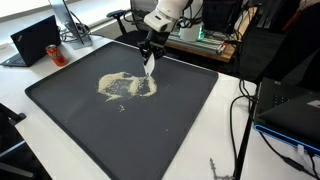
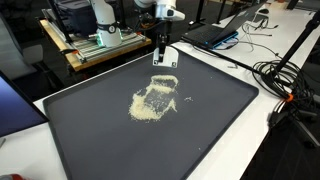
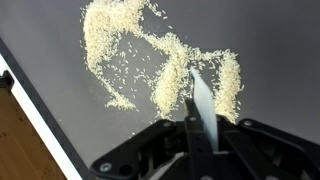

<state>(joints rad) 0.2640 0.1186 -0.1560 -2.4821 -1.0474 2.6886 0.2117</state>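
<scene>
Tool [image 3: 201, 138] clamped narrow on white scraper [image 3: 200, 98], lower centre of wrist view, above scattered rice [image 3: 112, 40] on black tray [image 3: 275, 40].

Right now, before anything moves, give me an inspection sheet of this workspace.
Surface: large black rectangular tray lying flat on a white table.
Job's things: pale rice-like grains spread in a loose, ring-like patch near the tray's middle; thin white flat blade with its tip at the patch's edge.
Clutter: a few stray grains scattered around the patch.
Grippers: tool shut on the blade, pointing down at the tray.
Cables: black cables bundled on the table beside the tray.
Surroundings: black laptop open on the table; wooden bench carrying electronics behind the tray.
</scene>
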